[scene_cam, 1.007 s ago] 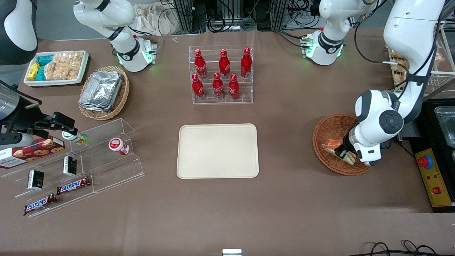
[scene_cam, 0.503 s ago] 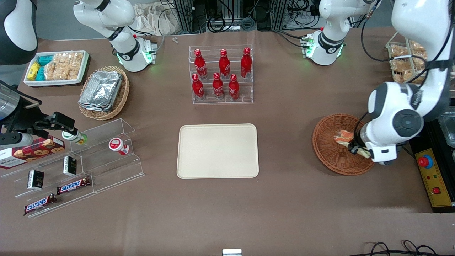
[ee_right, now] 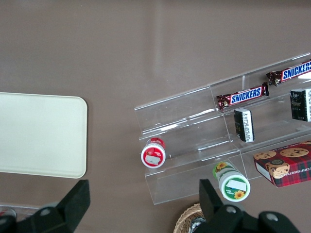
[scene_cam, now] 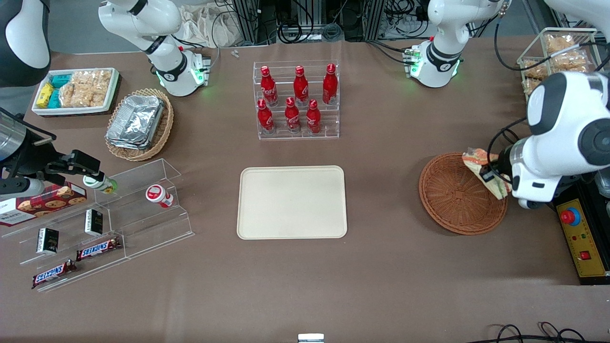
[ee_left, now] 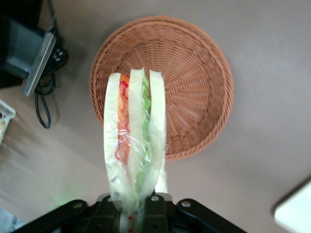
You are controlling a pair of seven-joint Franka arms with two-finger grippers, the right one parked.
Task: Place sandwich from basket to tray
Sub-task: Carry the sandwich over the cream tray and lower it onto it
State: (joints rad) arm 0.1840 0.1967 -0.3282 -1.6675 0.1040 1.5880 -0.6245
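The hand [scene_cam: 491,175] is gripping the sandwich [scene_cam: 482,167] above the basket's [scene_cam: 452,200] rim. The tray [scene_cam: 291,202] is lying toward the parked arm's end of the counter [scene_cam: 381,267].

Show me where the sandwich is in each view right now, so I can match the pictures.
Front view: the sandwich hangs in the gripper, above the basket rim, at the working arm's end.
Left wrist view: the sandwich stands edge-on, clamped, over the basket.
Right wrist view: not in it.
Shared landmark: the basket.
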